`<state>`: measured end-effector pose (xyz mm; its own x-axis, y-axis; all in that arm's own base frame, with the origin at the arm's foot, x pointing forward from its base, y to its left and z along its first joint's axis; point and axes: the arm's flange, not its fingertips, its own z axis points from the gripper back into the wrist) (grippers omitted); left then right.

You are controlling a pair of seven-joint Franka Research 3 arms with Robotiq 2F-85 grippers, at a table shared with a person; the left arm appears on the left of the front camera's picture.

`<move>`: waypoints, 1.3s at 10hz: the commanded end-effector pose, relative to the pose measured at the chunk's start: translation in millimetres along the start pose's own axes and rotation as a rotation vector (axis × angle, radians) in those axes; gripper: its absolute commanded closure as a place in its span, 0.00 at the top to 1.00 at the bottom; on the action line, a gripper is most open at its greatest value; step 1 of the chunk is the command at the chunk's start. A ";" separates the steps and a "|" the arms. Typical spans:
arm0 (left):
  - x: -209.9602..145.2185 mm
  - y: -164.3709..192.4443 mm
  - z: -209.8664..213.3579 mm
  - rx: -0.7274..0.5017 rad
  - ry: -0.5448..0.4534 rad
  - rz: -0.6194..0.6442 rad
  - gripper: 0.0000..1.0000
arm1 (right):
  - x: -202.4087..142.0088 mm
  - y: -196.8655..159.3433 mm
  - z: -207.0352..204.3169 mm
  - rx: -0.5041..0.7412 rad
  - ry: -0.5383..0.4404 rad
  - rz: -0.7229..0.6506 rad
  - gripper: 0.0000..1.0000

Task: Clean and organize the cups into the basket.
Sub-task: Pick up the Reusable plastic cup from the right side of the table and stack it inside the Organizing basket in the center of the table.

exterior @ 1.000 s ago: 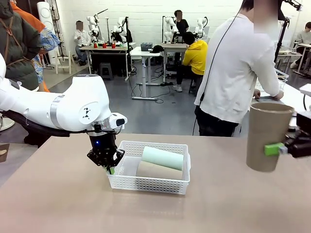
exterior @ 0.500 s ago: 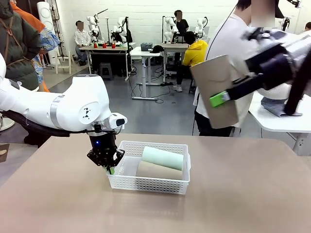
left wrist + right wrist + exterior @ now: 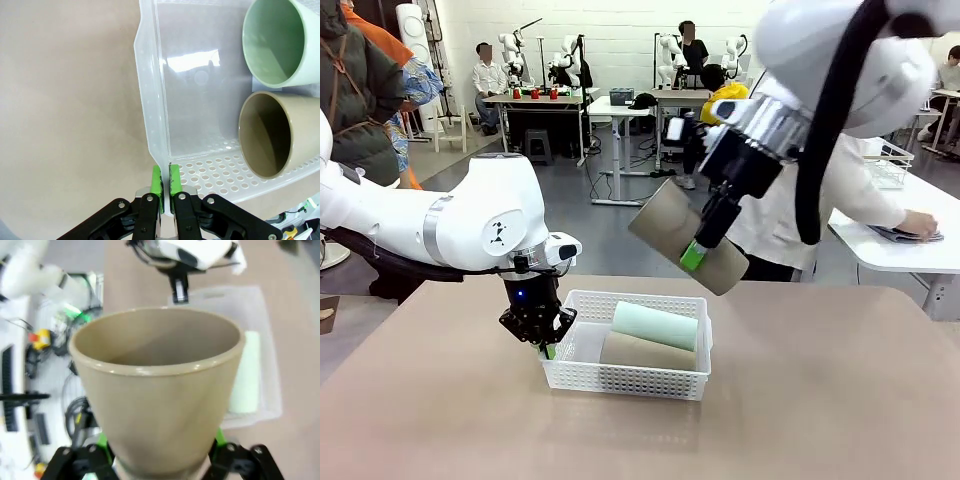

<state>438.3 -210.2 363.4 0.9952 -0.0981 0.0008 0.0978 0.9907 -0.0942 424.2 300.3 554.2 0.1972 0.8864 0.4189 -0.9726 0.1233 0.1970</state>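
Basket [image 3: 620, 380] with mint cup [image 3: 655, 325], tan cup [image 3: 645, 352]

Right gripper [image 3: 694, 252] holds a tan cup [image 3: 655, 222] tilted above the basket [image 3: 630, 382]; left gripper [image 3: 548, 346] pinches its left wall; a mint cup [image 3: 655, 325] and second tan cup [image 3: 645, 352] lie inside

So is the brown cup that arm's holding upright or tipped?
Tipped: the tan cup lies slanted, almost on its side, in the right gripper, in the air above the basket.
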 end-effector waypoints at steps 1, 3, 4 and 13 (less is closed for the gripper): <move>-0.2 0.0 -0.8 0.008 0.000 -0.006 0.04 | 29.9 -11.3 -10.8 -0.080 0.120 -0.024 0.82; -0.2 0.0 -0.8 0.008 0.000 -0.006 0.04 | 40.6 -17.8 -37.4 -0.102 0.183 -0.015 0.82; -0.2 0.0 -0.8 0.008 0.000 -0.006 0.04 | 40.0 -22.9 -52.5 -0.096 0.210 -0.004 0.82; -0.2 0.0 -0.8 0.008 0.000 -0.006 0.04 | 15.1 -74.3 -137.1 -0.066 0.317 0.025 0.82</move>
<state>438.4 -210.2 363.4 0.9952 -0.0980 0.0008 0.0976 0.9908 -0.0942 476.1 357.9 424.7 0.1421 0.9798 0.1408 -0.9812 0.1206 0.1509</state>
